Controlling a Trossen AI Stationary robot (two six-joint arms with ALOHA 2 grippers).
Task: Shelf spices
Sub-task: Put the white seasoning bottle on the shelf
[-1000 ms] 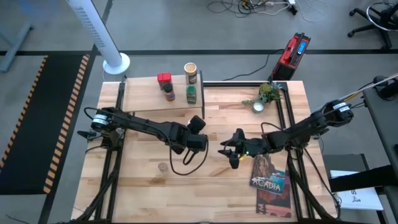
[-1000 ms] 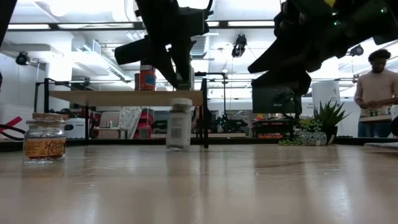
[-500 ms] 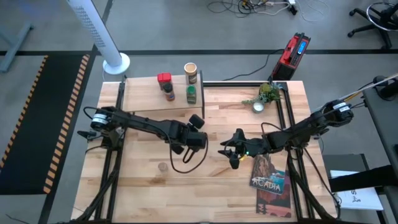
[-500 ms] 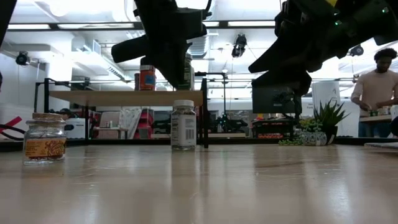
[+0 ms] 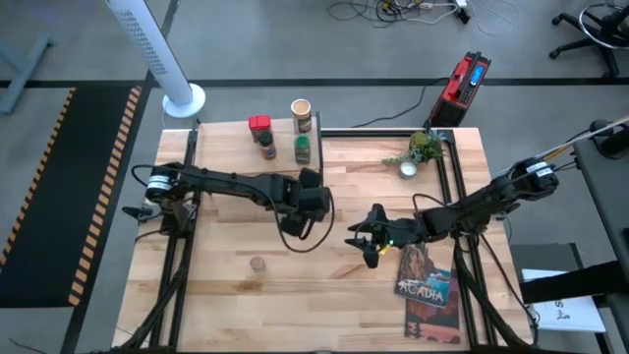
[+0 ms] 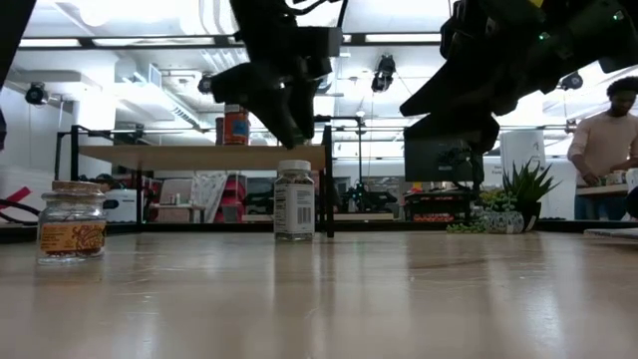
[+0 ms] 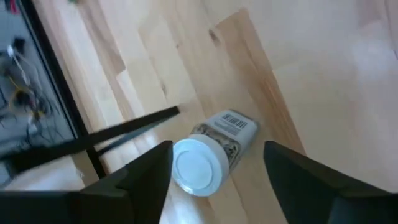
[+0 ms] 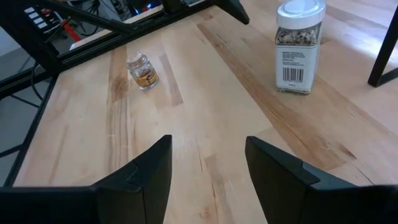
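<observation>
Tabletop (image 5: 324, 295) of light wood planks is carrying everything; grey floor is showing around it. Beyond the shelf (image 5: 221, 147), a white fan column (image 5: 162, 54) and a red device (image 5: 462, 79) are standing on that floor, and a black mat with orange stripes (image 5: 59, 197) is lying to the side. In the low view, ceiling lights are glowing and one person (image 6: 603, 135) is standing far behind the table.

Count: one shelf, two arms, six containers, one plant, two books.

Four containers are sitting on the shelf top: a red tin (image 5: 258, 124), a brown jar (image 5: 267, 149), a green-lidded jar (image 5: 302, 149) and a tan canister (image 5: 301, 110). The white-capped jar (image 6: 293, 199) is standing upright on the tabletop, just beside the shelf's leg and lower than the shelf top. A small cork-topped jar (image 5: 257, 264) is standing alone on the tabletop, well apart from the shelf.

The left gripper (image 7: 216, 155) is hovering over the white-capped jar at the shelf's front edge, jaws released and spread to either side of the cap, not touching it. The right gripper (image 8: 208, 149) is hanging above the tabletop well apart from the shelf, jaws also spread and gripping nothing.

The plant (image 5: 423, 149) is sitting near the shelf's end, at the table's back edge. The books are lying flat, far from the shelf, beside the right gripper.
</observation>
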